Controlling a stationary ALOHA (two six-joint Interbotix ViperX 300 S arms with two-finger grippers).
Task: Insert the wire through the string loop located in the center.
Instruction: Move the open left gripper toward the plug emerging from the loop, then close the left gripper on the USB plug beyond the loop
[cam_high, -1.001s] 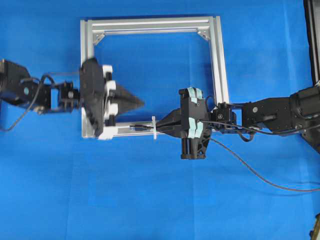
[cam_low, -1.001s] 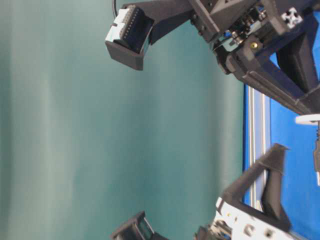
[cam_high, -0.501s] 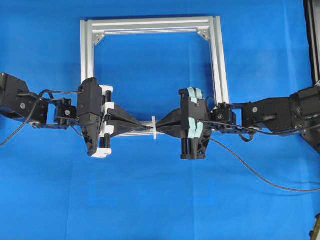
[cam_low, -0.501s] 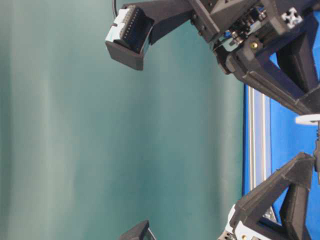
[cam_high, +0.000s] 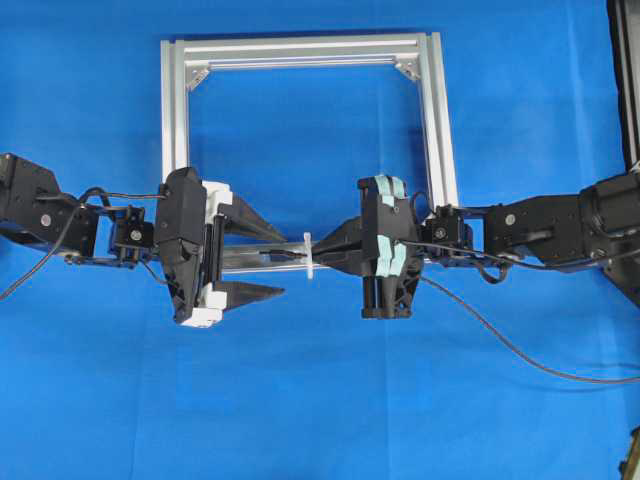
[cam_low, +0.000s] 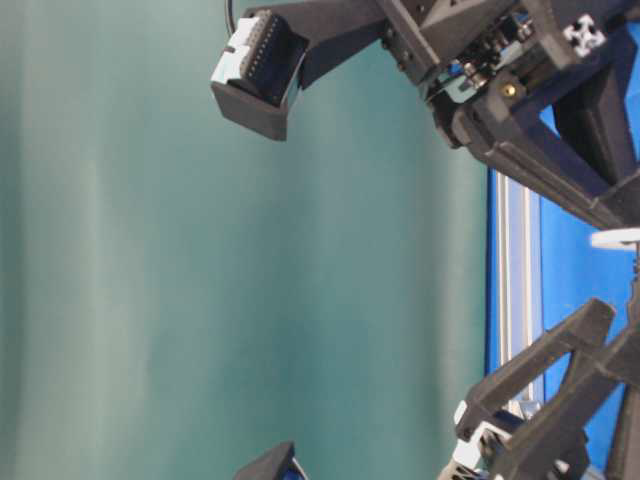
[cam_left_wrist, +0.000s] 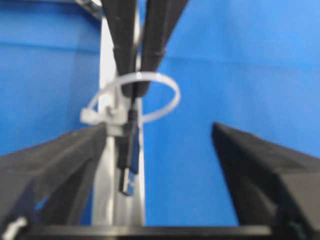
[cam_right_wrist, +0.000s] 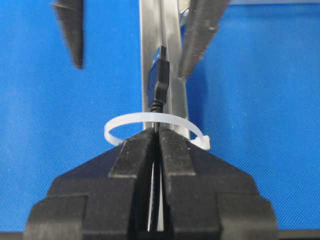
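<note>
The left pincer (cam_high: 268, 248) has just sprung wide open: half a second ago its fingers were pressed together on the bar at the loop, and now they splay to 12 and 6 o'clock of the silver frame (cam_high: 174, 120), holding nothing. The right pincer (cam_high: 322, 254) has not moved and stays clamped shut on the wire (cam_right_wrist: 161, 82), its tips just at the string loop (cam_right_wrist: 150, 121). The plug end already pokes out past the loop toward the left arm, lying along the bar at the frame's 6 o'clock side; the rest of the cable trails off toward 4 o'clock across the blue tabletop (cam_high: 320, 400). Judging from this, the threading itself looks done, and the left pincer appears set to close on the plug (cam_left_wrist: 128, 165) between its open fingers and draw it through.
</note>
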